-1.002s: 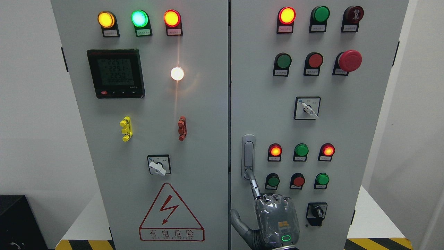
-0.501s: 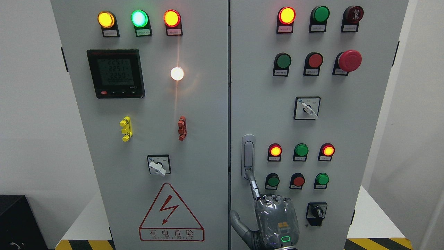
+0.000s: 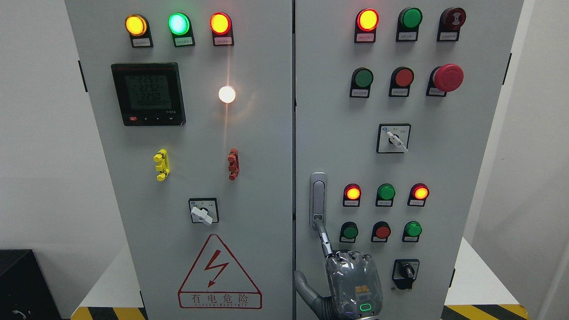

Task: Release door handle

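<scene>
A grey vertical door handle [image 3: 318, 195] sits in its silver housing at the left edge of the cabinet's right door [image 3: 449, 173]. My right hand [image 3: 352, 278] comes up from the bottom edge just below it. Its index finger [image 3: 325, 238] is stretched up and left, with the tip touching the round lock at the handle's lower end. The other fingers are curled at the knuckles and the thumb [image 3: 304, 286] sticks out to the left. The hand holds nothing. My left hand is out of view.
Lit and unlit round buttons [image 3: 382, 230] sit just right of the handle, with a black rotary switch [image 3: 405, 269] beside my hand. The left door [image 3: 262, 146] carries a meter, lamps and a warning triangle [image 3: 218, 273]. A black box [image 3: 20, 284] stands at the lower left.
My right hand has sunk slightly, with the index fingertip still at the handle's lower end. The doors have not moved.
</scene>
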`<state>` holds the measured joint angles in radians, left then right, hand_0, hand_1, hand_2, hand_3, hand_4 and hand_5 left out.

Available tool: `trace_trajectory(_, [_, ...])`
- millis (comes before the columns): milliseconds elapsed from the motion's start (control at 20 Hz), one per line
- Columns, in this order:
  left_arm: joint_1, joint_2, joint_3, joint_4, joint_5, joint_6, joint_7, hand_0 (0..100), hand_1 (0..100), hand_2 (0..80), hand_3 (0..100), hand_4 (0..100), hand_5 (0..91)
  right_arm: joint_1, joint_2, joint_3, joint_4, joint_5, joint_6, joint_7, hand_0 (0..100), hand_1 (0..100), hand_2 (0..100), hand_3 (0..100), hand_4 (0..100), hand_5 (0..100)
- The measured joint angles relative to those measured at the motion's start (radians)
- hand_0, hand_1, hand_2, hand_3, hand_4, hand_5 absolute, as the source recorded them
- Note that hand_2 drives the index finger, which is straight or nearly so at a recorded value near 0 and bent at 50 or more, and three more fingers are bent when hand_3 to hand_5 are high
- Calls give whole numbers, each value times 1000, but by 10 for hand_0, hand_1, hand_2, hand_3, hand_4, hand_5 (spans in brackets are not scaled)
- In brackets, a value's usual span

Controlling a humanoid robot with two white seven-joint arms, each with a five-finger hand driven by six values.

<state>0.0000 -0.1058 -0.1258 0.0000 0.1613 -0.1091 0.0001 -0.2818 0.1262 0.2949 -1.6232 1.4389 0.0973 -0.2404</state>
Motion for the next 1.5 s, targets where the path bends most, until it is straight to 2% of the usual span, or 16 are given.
trace_trajectory(1152, [0, 0, 0, 0, 0, 0, 0, 120, 556, 0, 0, 0, 0, 5, 0, 0, 15, -4, -1, 0, 314, 242, 76, 1000, 1000, 1000])
trace_trajectory(1502, [0, 0, 0, 0, 0, 0, 0, 120, 556, 0, 0, 0, 0, 5, -1, 0, 6, -4, -1, 0, 314, 244, 125, 1000, 1000, 1000])
